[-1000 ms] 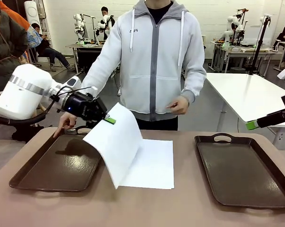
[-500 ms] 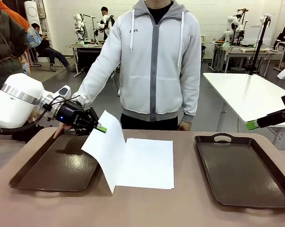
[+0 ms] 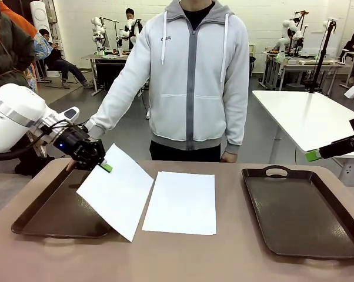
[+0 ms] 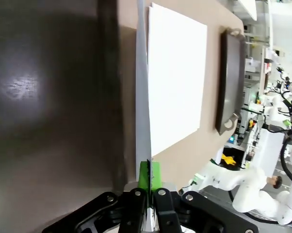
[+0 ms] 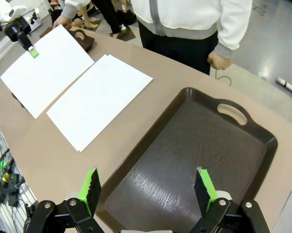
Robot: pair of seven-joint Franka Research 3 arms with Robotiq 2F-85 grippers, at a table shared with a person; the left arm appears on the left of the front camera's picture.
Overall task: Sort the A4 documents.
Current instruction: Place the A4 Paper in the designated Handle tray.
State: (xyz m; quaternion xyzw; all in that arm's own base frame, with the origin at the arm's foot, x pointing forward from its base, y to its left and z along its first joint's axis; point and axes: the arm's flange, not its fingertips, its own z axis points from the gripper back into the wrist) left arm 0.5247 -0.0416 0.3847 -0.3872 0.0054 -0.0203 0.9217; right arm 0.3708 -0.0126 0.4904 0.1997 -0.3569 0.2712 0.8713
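While my left gripper [image 3: 104, 167] is pinching one A4 sheet [image 3: 115, 194] by the middle of its long edge, tilted over the left tray [image 3: 47, 218], I'm aiming to level it inside the rim before releasing. The second sheet [image 3: 183, 202] is lying beside that tray; my right gripper [image 5: 148, 187] is gaping empty, well apart.

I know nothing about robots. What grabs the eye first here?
The left end effector pinches a white sheet by the middle of its long edge, holding it tilted over the left tray. A second sheet lies flat mid-table before a person in a grey hoodie, and the right tray lies farther right.
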